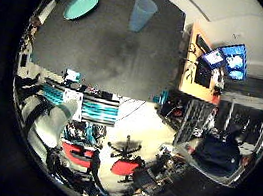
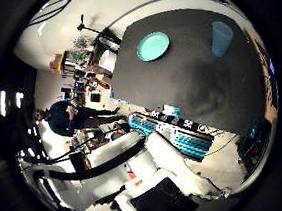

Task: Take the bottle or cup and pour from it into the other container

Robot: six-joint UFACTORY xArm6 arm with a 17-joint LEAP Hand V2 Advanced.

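Matte dark table point(image 1: 108, 53) carries round teal plate point(image 2: 152, 46), translucent blue cup point(image 1: 143, 14); hand's state unclear.

Pale blue cup point(image 1: 143, 14) upright on dark table point(image 1: 114, 49), well apart from teal plate point(image 1: 81, 6).

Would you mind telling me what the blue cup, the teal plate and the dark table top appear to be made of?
The blue cup looks like translucent plastic: the dark surface shows faintly through its pale wall. The teal plate seems to be smooth, opaque plastic or melamine in one even colour. The table looks matte black, perhaps a laminate or a mat; it gives no sharp reflections.
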